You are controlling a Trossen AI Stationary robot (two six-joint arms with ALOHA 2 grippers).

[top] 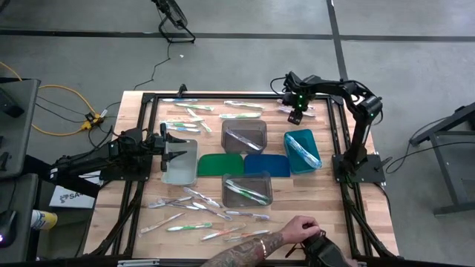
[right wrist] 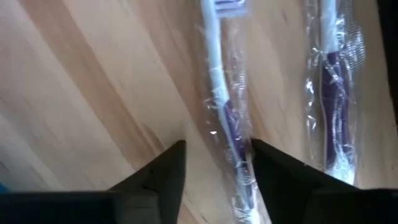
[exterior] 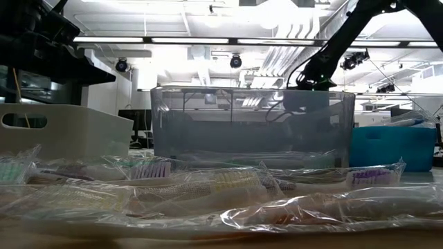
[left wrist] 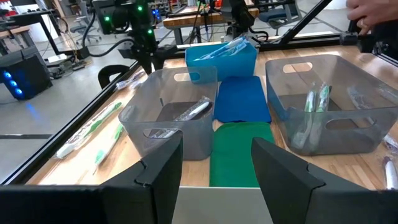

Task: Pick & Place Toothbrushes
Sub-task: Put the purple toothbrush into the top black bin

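Wrapped toothbrushes lie loose on the wooden table, one group at the far left (top: 194, 111) and one at the near side (top: 200, 211). My right gripper (top: 295, 115) points down at the far right, open. In its wrist view its fingers (right wrist: 217, 152) stand on either side of a wrapped toothbrush with a purple handle (right wrist: 224, 112); a second one (right wrist: 333, 93) lies beside it. My left gripper (top: 169, 144) waits open over the opaque whitish bin (top: 180, 162) at the left, nothing between its fingers (left wrist: 216, 155).
Two grey bins (top: 244, 135) (top: 247, 189) and a teal bin (top: 302, 150) hold toothbrushes. A green mat (top: 220, 165) and a blue mat (top: 267, 165) lie between them. A person's hand (top: 297, 233) reaches in at the near edge. A black frame (top: 223, 95) rims the table.
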